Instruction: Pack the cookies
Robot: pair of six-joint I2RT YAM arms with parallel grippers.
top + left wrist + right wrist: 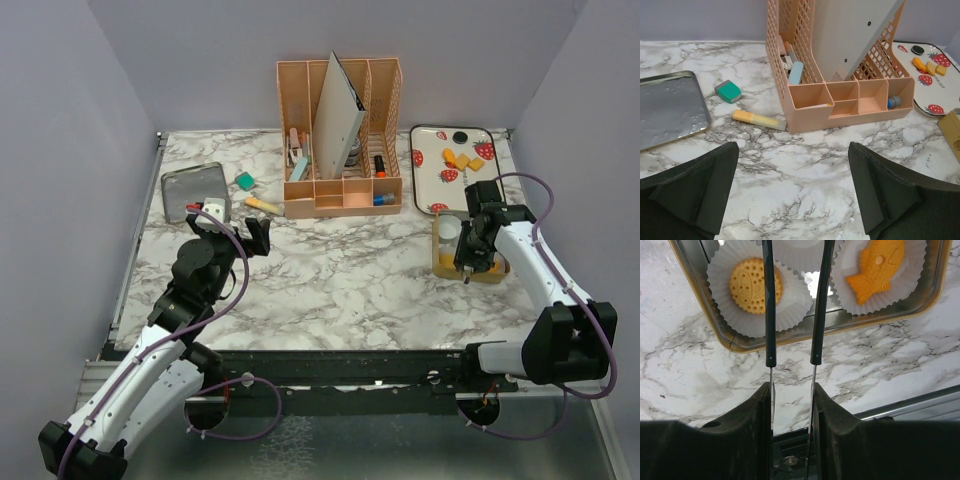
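Observation:
Several orange-yellow cookies (462, 160) lie on a strawberry-print tray (430, 150) at the back right; they also show in the left wrist view (927, 65). My right gripper (470, 262) (792, 395) is shut on a pair of metal tongs (770, 315). The tongs reach over an open gold tin (445, 262) (790, 338) lined with white paper cups. One cup holds a round cookie (755, 285), another a fish-shaped cookie (875, 269). The tong arms stand apart and I see nothing between them. My left gripper (232, 232) (792, 190) is open and empty above the marble table.
A peach desk organizer (340, 140) (840, 75) stands at the back centre. A silver tin lid (195, 190) (670, 110), a teal eraser (728, 91) and a yellow highlighter (759, 120) lie to its left. Grey walls enclose the table.

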